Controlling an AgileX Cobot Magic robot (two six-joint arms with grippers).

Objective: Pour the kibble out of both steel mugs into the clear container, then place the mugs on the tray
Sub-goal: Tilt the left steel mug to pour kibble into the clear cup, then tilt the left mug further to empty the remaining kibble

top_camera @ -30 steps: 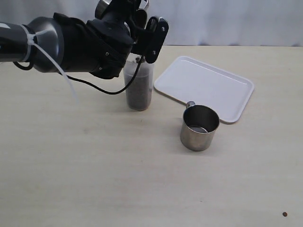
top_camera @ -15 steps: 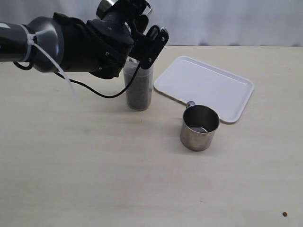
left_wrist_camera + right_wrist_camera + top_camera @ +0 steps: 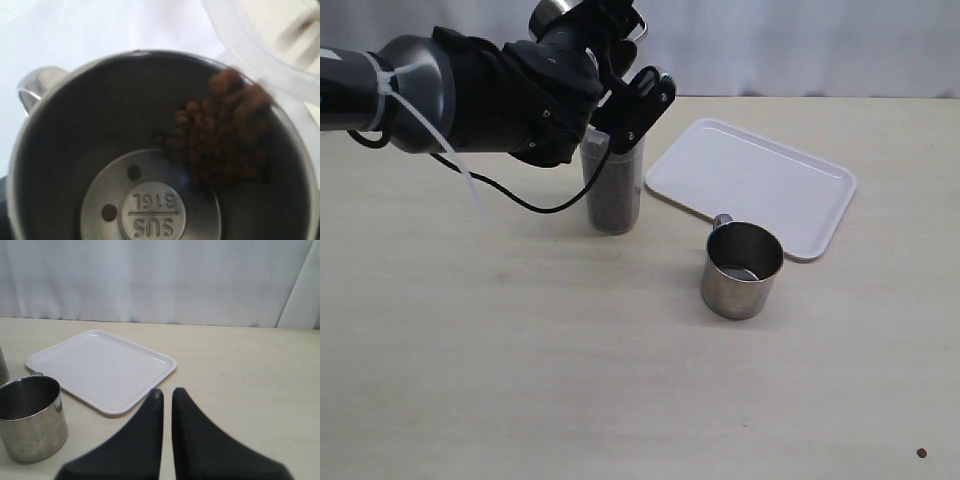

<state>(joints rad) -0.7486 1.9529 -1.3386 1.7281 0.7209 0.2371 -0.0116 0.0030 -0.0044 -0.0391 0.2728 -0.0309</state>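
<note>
While the left gripper [image 3: 610, 55] clamps the tilted steel mug [image 3: 95, 115] above the clear container [image 3: 613, 195] and the right gripper [image 3: 166, 401] sits shut and empty, kibble [image 3: 220, 135] at the mug's lip could miss the container's rim if the tilt drifts.

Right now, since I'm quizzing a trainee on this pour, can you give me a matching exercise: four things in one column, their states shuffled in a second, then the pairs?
Column one
1. held mug
2. standing mug
3. tray
4. container

Column two
a. white, nothing on it
b. partly filled with kibble
c. tipped, pellets gathered at its rim
d. upright on the table, beside the tray

Pairs: 1-c; 2-d; 3-a; 4-b
</note>
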